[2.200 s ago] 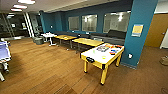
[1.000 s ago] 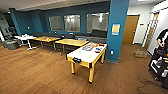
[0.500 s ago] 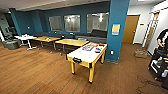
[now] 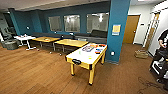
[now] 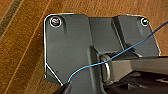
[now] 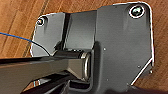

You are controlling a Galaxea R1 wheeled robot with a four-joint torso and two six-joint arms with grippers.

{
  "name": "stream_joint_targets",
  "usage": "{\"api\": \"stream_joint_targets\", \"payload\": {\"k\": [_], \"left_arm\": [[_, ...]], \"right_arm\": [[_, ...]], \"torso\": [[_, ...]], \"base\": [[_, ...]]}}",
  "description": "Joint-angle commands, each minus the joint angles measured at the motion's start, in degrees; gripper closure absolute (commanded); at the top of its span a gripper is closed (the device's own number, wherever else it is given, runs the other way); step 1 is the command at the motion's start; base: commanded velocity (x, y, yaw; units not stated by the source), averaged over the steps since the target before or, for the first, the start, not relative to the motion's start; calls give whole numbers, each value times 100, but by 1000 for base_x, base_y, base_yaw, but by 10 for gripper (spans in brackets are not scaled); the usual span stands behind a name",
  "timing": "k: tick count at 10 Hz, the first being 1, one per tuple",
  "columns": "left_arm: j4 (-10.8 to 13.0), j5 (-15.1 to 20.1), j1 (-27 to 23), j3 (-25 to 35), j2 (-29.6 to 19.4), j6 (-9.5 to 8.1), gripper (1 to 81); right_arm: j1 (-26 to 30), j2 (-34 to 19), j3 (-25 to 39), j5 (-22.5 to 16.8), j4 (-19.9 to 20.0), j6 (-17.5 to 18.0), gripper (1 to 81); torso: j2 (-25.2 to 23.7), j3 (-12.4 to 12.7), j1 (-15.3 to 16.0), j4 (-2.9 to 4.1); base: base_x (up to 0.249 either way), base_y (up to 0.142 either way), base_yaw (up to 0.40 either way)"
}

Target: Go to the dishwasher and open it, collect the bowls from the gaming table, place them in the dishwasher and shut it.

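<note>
The gaming table (image 4: 82,58), with a white top, yellow sides and dark trim, stands in the middle of the head view on the wooden floor, a few steps ahead of me. Flat colourful game boxes (image 4: 88,48) lie at its far end. A small pale green blur (image 4: 79,52) near the middle of the top may be one of the bowls; I cannot make out its shape. The dishwasher is out of view. Both wrist views look down on wooden floor past my own dark plates.
A blue pillar (image 4: 117,32) rises just behind the gaming table. Two yellow-wood tables (image 4: 71,42) and a small white table (image 4: 24,38) stand at the back left. A person (image 4: 163,40) with a dark cart (image 4: 160,66) is at the right edge, a basket (image 4: 141,53) near the door.
Since the oldest frame the whole picture has swung, so the gaming table sits further left. Over the last second the view has hardly shifted.
</note>
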Motion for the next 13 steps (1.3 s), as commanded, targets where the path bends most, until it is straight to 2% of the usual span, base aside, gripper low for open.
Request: {"api": "stream_joint_targets", "payload": {"k": [1,13], "left_arm": [[17,290,-231,-3,-49,11,10],[8,273,-222,-3,-49,11,10]], "right_arm": [[266,1,8,-309,2,-7,10],[258,1,-19,-309,2,-7,10]], "torso": [[0,0,0,0],[0,0,0,0]], "base": [[129,0,0],[129,0,0]]}}
